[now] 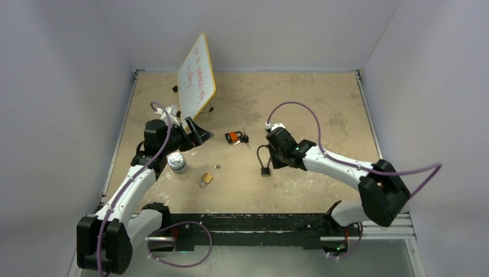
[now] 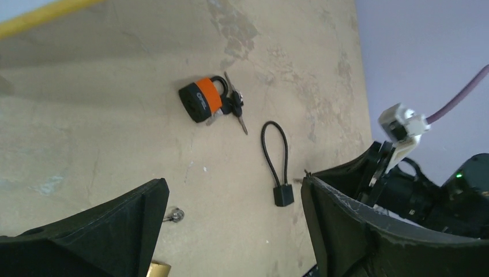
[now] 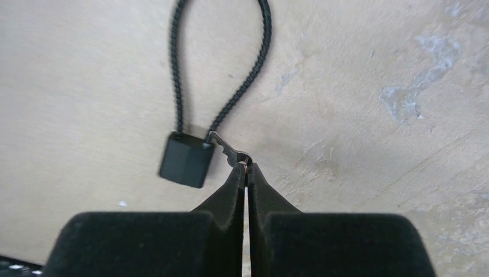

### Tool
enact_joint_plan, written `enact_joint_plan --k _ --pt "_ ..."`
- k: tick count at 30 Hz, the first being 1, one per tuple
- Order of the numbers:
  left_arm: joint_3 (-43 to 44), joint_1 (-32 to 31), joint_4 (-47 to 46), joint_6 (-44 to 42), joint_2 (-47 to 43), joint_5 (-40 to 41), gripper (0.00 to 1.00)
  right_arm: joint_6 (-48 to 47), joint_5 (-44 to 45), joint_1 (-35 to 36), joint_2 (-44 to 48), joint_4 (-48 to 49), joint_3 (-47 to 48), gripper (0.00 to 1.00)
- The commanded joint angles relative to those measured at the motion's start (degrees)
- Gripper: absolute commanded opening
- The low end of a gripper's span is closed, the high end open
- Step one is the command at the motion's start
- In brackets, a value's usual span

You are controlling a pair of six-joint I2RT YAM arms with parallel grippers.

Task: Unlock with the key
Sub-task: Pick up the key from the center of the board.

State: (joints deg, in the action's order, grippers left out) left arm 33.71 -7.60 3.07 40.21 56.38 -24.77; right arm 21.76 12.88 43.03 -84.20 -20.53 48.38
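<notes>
**View coverage.** Only the right wrist view resolves the key (image 3: 228, 151): a small metal key pinched at its bow, its blade pointing at the cable lock (image 3: 187, 158). The blade tip meets the upper right corner of the lock body, just beside the point where the cable enters. Whether the tip is inside a keyway cannot be determined. The top view shows the same cable lock (image 1: 264, 163) lying flat at bench centre, loop toward the far side, but hides the key. The left wrist view shows the cable lock (image 2: 278, 167) from the left, with the right arm just beside it.

**Tool state.**
- Right tool (image 3: 247, 167): clenched on the key bow, fingertips pressed together.
- Left tool (image 2: 230, 190): fully released and holding nothing. It hangs above the left half of the bench.

**Surface and surroundings.** The bench (image 1: 300, 98) is a tan, stained board enclosed by plain pale walls. Also on it:
- an orange-banded padlock (image 1: 233, 137) with keys attached, far of the cable lock
- a brass padlock (image 1: 206, 179), near left
- a white cylindrical container (image 1: 177, 162)
- a tilted whiteboard (image 1: 196, 76), far left
</notes>
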Motion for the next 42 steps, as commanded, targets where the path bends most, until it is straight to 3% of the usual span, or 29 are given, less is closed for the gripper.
enact_joint_plan --k 1,7,13,22,32,42 --pt "-2.8 -1.1 -9.2 4.9 0.4 -8.0 0.89 4.5 -3.1 0.2 8.4 6.8 -1.6 0.00" --pt "-3.5 -6.9 -18.0 8.4 2.3 -11.5 0.89 7.5 -10.3 0.3 14.7 10.0 0.1 0.00" --pt "-1.2 -13.4 -24.2 9.4 6.5 -9.0 0.89 12.4 -15.4 0.3 15.7 11.9 4.1 0.00" --pt "0.3 -15.3 -31.1 11.3 11.0 -8.7 0.74 17.2 -20.4 0.3 13.0 13.9 7.5 0.00" --pt "1.7 -18.5 -36.3 13.9 17.0 -8.0 0.76 18.3 -22.3 0.4 9.2 11.4 11.8 0.00" --pt "3.0 -18.9 -36.8 14.5 20.2 -9.4 0.41 18.6 -22.7 0.5 7.8 10.8 12.8 0.00"
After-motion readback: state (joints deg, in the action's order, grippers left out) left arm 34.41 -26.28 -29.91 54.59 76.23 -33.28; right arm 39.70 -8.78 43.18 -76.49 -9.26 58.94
